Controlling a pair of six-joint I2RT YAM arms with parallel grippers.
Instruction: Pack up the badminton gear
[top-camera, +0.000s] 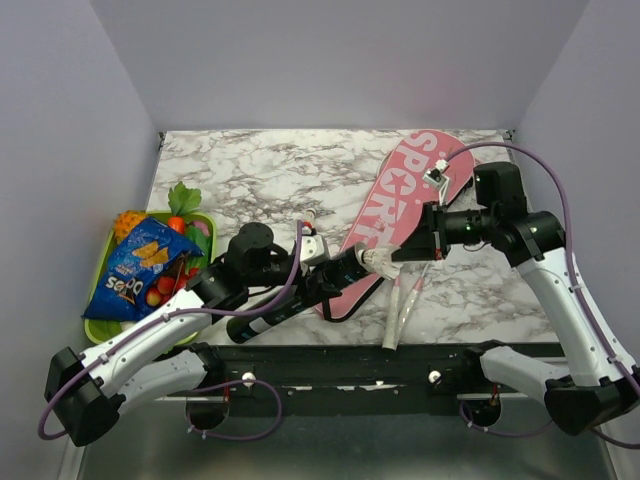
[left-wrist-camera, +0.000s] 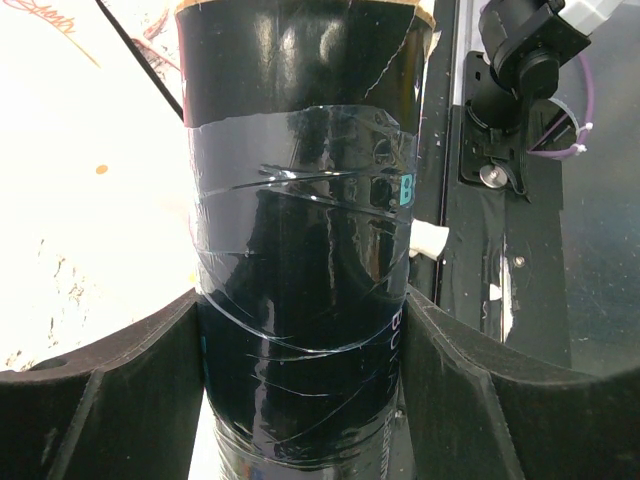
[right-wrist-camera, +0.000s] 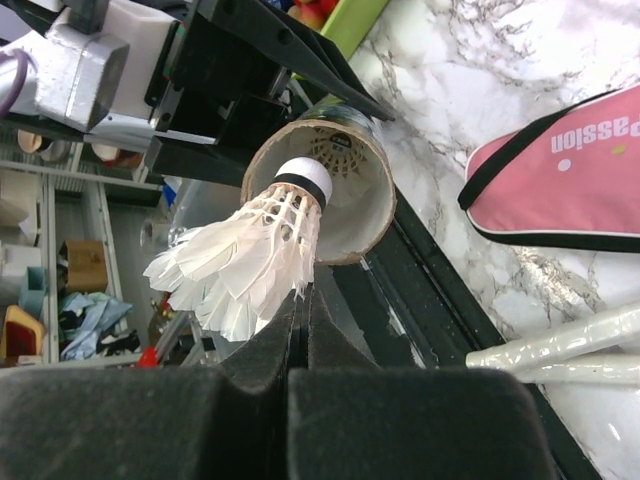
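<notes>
My left gripper (top-camera: 322, 282) is shut on the long black tube (top-camera: 285, 308) and holds it tilted near the table's front edge. In the left wrist view the tube (left-wrist-camera: 300, 230) fills the gap between the fingers (left-wrist-camera: 110, 400). My right gripper (top-camera: 396, 256) is shut on the feathers of a white shuttlecock (right-wrist-camera: 250, 265), whose cork tip sits at the tube's open mouth (right-wrist-camera: 355, 205). The pink "SPORT" bag (top-camera: 412, 195) lies behind. Two white racket handles (top-camera: 400, 305) lie beside its near end; the frames are hidden.
A green tray (top-camera: 100, 327) of toy fruit with a blue snack packet (top-camera: 140, 268) on it stands at the left. A black rail (top-camera: 400, 358) runs along the table's front edge. The bag lies behind my right gripper and the handles lie in front of it.
</notes>
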